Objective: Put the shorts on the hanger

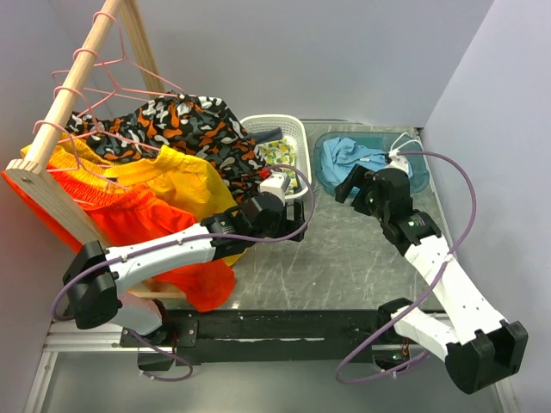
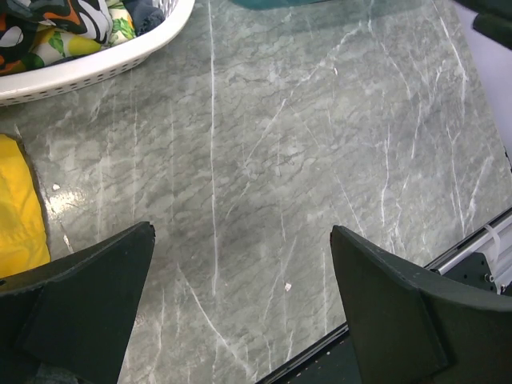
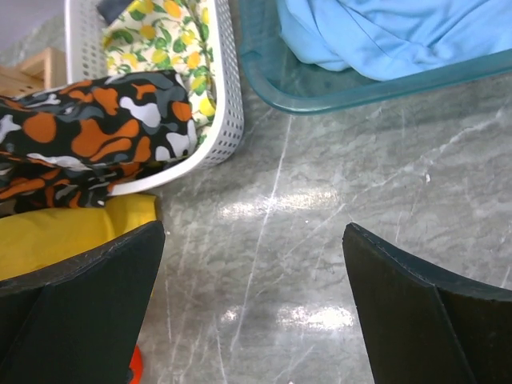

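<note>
Blue shorts [image 1: 349, 157] lie bunched in the teal tub [image 1: 424, 183] seen from above, well apart from the pink hanger [image 1: 140, 85] on the wooden rail [image 1: 77, 82].

On your left wrist view, the left gripper [image 2: 240, 304] is wide open over the grey table [image 2: 280, 160].

On your right wrist view, the right gripper [image 3: 252, 304] is wide open too, near the tub.

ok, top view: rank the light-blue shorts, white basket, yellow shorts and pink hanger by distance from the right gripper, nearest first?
From the right gripper:
1. light-blue shorts, in the teal bin just beyond it.
2. white basket, to its left.
3. yellow shorts, farther left, by the rack.
4. pink hanger, far left, up on the wooden rail.
</note>
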Motion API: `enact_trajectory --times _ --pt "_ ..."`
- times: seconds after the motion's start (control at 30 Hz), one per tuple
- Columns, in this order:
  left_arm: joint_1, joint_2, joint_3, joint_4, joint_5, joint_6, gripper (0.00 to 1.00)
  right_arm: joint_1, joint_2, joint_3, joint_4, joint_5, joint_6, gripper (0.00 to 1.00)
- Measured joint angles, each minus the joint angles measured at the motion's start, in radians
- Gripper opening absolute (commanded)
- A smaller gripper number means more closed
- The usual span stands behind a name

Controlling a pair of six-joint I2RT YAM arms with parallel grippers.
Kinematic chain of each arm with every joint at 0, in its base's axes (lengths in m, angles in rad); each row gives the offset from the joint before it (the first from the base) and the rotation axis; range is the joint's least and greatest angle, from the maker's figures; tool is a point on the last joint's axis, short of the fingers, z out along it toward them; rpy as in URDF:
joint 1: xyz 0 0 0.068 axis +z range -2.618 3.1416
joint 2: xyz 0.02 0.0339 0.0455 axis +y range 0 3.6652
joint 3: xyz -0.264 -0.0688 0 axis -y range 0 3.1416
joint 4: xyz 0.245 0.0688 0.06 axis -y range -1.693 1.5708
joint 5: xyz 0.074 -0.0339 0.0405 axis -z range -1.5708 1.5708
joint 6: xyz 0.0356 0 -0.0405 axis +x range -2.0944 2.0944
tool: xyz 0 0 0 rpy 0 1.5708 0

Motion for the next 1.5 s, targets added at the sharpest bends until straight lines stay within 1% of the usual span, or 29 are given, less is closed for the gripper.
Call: enact_trajectory --times 0.13,0.23,0.37,0.47,0.57,0.73,0.83,0.87,0.9,1.03,1.07,1.23,1.37,1.5 --pt "0.000 0.000 0.001 -0.002 0.003 0.000 0.97 -0.008 0.041 0.010 -0.006 -0.013 -0.002 1.00" --pt "0.000 0.000 0.001 -0.010 0.009 -0.008 0.96 -0.042 0.124 0.080 -0.022 -0.062 -0.013 1.00" --pt "0.000 0.000 0.029 -0.055 0.016 -0.027 0.96 -0.103 0.319 0.295 -0.027 -0.074 -0.021 1.00" --pt "0.000 0.003 0.083 -0.105 0.010 -0.037 0.96 -0.151 0.492 0.460 -0.010 -0.069 -0.020 0.99" --pt "0.000 0.003 0.117 -0.123 0.003 -0.050 0.96 -0.202 0.653 0.581 -0.019 -0.066 -0.012 0.97" --pt "0.000 0.003 0.120 -0.142 0.005 -0.066 0.96 -0.266 0.918 0.772 -0.054 -0.041 0.019 0.95" --pt "0.000 0.003 0.120 -0.152 0.004 -0.082 0.97 -0.276 1.055 0.879 -0.082 -0.011 0.040 0.91" --pt "0.000 0.003 0.119 -0.156 0.003 -0.086 0.97 -0.276 1.085 0.902 -0.085 -0.005 0.048 0.86" --pt "0.000 0.003 0.119 -0.157 0.003 -0.089 0.96 -0.276 1.118 0.926 -0.090 0.005 0.058 0.84" --pt "0.000 0.003 0.110 -0.158 -0.004 -0.092 0.96 -0.279 1.204 0.966 -0.092 0.025 0.105 0.81" --pt "0.000 0.002 0.109 -0.159 -0.006 -0.092 0.96 -0.279 1.217 0.969 -0.092 0.030 0.117 0.80" --pt "0.000 -0.003 0.109 -0.159 -0.015 -0.092 0.96 -0.287 1.248 0.968 -0.079 0.035 0.163 0.79" --pt "0.000 -0.003 0.109 -0.159 -0.019 -0.092 0.96 -0.294 1.253 0.968 -0.036 0.016 0.183 0.71" --pt "0.000 -0.001 0.109 -0.159 -0.019 -0.096 0.97 -0.296 1.262 0.957 0.021 -0.023 0.192 0.67"
